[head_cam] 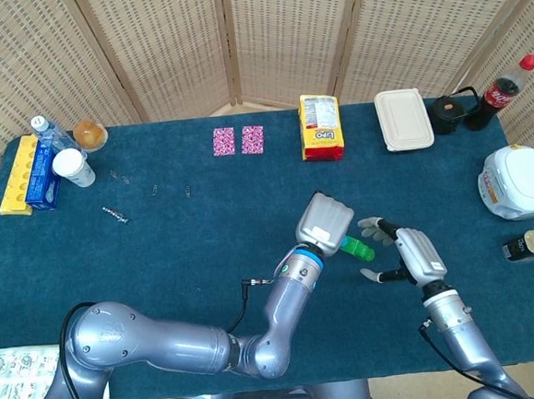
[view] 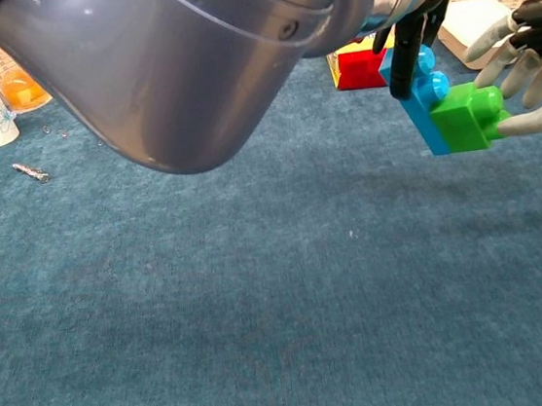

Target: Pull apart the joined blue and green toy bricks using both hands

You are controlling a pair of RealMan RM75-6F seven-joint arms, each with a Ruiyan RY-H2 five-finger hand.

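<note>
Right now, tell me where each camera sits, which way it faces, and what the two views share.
Head view: sits high, looks steeply down on the blue table; shows both arms, the left hand and the right hand.
Chest view: sits low, looks forward across the tabletop; the left arm fills the upper frame, the right hand's fingers enter at the right edge.
Shared: the joined blue brick and green brick, held up by the left hand, right hand at the green brick.

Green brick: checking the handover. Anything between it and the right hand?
Nothing; in the chest view the right hand fingers already reach around the green brick.
</note>
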